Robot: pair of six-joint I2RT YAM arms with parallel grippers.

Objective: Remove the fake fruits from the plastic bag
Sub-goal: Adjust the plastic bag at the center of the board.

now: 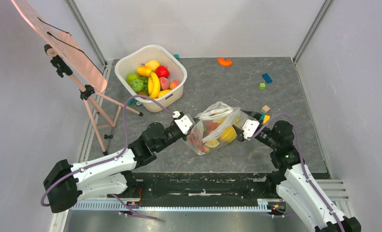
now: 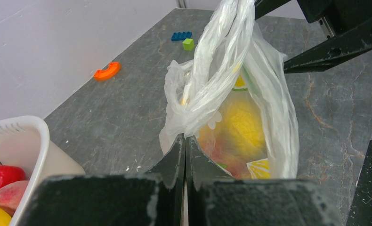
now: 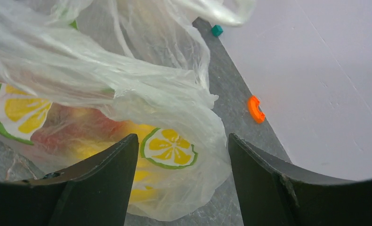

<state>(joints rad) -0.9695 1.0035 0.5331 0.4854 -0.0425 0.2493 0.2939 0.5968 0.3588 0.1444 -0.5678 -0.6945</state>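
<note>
The clear plastic bag (image 1: 217, 126) with lemon-slice prints hangs from my left gripper over the middle of the table, between my two grippers. Fake fruits (image 1: 227, 134) show through it as yellow, red and orange blurs. My left gripper (image 1: 193, 126) is at the bag's left side. In the left wrist view its jaws (image 2: 185, 137) are pressed together, pinching a twisted fold of the bag (image 2: 269, 94) over a yellow fruit (image 2: 240, 122). My right gripper (image 1: 241, 130) is at the bag's right side. It stands open (image 3: 181, 136), its fingers straddling a bulge of the bag (image 3: 127, 80) without gripping it.
A white tub (image 1: 123, 63) at the back left holds a banana bunch, apples and other fruit. A pink easel (image 1: 82, 87) stands at the left edge. An orange curved piece (image 1: 225, 61), a blue block (image 1: 267, 78), a green block (image 1: 262, 86) and small blocks (image 1: 265, 109) lie behind.
</note>
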